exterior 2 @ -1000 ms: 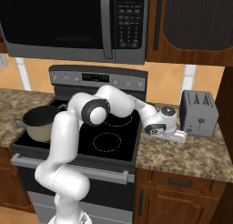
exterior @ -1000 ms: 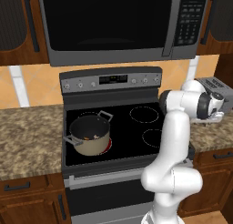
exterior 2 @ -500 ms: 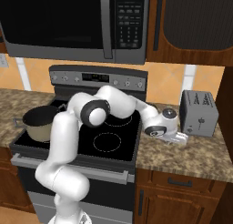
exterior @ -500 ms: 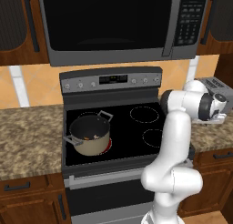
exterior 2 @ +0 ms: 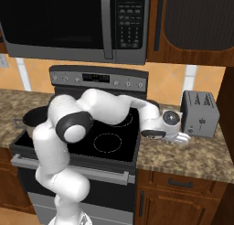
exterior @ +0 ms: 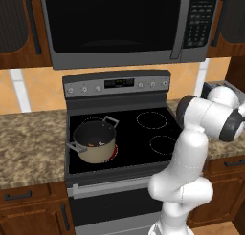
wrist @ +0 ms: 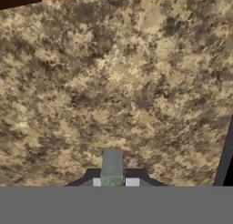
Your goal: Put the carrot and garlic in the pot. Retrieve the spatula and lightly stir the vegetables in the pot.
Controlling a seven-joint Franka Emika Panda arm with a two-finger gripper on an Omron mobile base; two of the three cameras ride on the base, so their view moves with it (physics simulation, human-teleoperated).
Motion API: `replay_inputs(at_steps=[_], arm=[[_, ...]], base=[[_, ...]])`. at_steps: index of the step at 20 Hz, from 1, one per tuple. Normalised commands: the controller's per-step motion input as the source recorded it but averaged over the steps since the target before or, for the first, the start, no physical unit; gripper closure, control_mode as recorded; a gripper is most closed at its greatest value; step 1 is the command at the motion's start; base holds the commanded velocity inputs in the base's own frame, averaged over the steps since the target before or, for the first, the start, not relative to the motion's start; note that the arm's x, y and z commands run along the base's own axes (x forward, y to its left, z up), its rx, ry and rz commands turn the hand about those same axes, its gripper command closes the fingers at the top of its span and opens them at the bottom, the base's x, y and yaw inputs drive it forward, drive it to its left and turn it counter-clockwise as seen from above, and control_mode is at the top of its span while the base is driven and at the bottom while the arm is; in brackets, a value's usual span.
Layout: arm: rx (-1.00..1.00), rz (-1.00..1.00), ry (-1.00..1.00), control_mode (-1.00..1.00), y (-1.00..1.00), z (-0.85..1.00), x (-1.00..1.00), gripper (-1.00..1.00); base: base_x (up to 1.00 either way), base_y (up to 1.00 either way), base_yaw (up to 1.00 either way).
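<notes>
hand: I read it closed, low over the table, a grey strip between its tips, likely the spatula | room: toaster just beside, stove edge left | arm: stretched right, across the stove | pot: well apart on left burner, carrot and garlic inside

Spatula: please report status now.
Tool shut low over speckled brown counter. Thin grey strip between its tips, maybe spatula. Tan round pot holds vegetables. Silver toaster close by.

arm: glossy white rounded links | joints: dark grey bands
</notes>
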Motion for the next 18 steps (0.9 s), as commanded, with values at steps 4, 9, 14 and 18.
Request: replay_inputs(at_steps=[4, 9, 14, 18], arm=[[-0.31, 0.32, -0.08, -1.00, 0.73, 0.76, -0.80, 1.00], [-0.40, 0.43, -0.02, -1.00, 0.77, 0.58, -0.60, 1.00], [-0.44, 0.44, -0.11, -1.00, 0.64, 0.67, -0.51, 1.00], [-0.49, 0.43, -0.27, -1.00, 0.35, 0.80, -0.49, 1.00]], base=[[0.00, 0.00, 0.00], [0.00, 0.00, 0.00], [0.00, 0.00, 0.00], [0.00, 0.00, 0.00]])
